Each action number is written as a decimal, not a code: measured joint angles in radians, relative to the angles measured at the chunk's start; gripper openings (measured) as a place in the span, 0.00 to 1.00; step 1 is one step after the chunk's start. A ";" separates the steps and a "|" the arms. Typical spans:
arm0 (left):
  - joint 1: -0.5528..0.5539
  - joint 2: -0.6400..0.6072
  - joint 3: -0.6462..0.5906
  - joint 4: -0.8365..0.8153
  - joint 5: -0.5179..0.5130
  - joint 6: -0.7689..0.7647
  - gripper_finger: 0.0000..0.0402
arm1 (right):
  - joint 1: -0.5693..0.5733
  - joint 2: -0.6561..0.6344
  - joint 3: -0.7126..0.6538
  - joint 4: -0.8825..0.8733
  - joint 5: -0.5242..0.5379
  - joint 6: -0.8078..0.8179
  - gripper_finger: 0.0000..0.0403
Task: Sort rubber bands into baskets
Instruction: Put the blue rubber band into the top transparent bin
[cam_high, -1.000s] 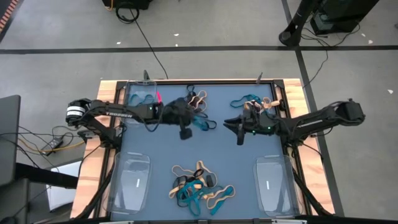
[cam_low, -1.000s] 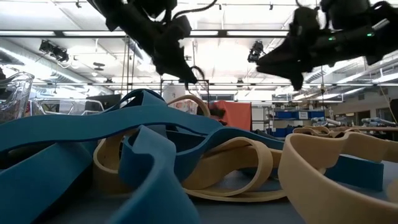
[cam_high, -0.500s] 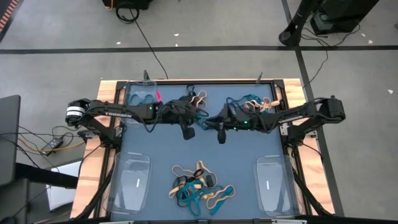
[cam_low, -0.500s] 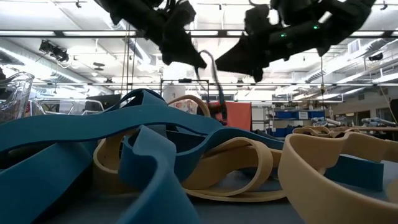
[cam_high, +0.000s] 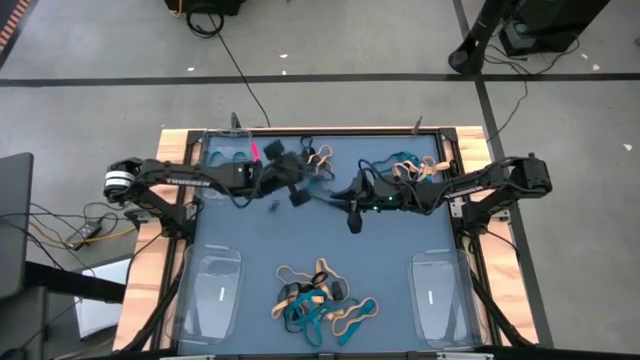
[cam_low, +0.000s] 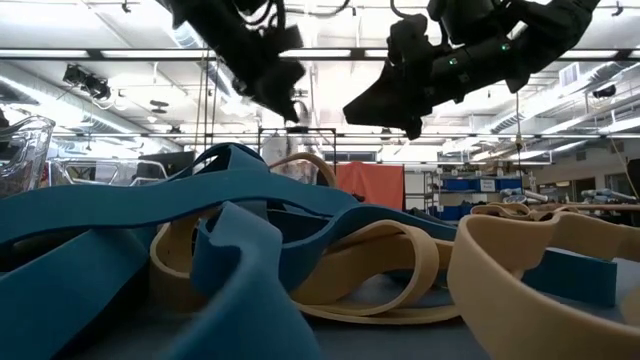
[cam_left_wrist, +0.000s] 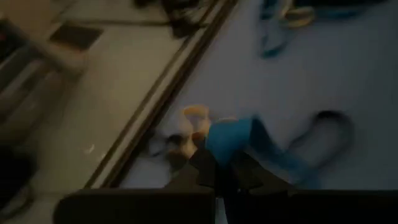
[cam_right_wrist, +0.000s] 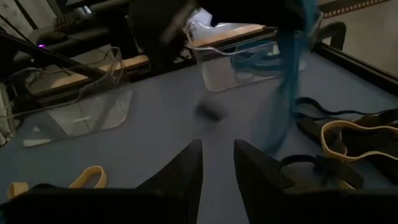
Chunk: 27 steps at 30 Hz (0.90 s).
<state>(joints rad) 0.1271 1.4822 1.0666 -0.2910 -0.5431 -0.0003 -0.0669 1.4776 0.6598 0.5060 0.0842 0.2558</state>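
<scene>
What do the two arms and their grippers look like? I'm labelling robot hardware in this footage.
Both are slim, dark, jointed arms. The left arm carries white lettering along its link and a white-ringed joint near its base. The right arm shows small green lights near its wrist. Each ends in two dark tapered fingers.

Teal, tan and black rubber bands (cam_high: 318, 300) (tangled) on a blue-grey table (cam_high: 380, 260).
</scene>
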 joint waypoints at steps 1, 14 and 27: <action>0.009 0.006 -0.001 -0.019 0.056 -0.003 0.02 | 0.000 0.000 0.000 0.000 0.000 0.002 0.26; 0.053 -0.054 0.027 -0.332 0.003 -0.172 0.02 | 0.011 0.000 0.000 -0.060 -0.008 0.000 0.26; 0.224 -0.126 0.089 -0.785 -0.055 -0.287 0.02 | 0.026 0.000 0.000 -0.082 -0.008 -0.004 0.26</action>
<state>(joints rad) 0.3510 1.3559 1.1555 -1.0761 -0.5985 -0.2878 -0.0412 1.4773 0.6598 0.4237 0.0761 0.2520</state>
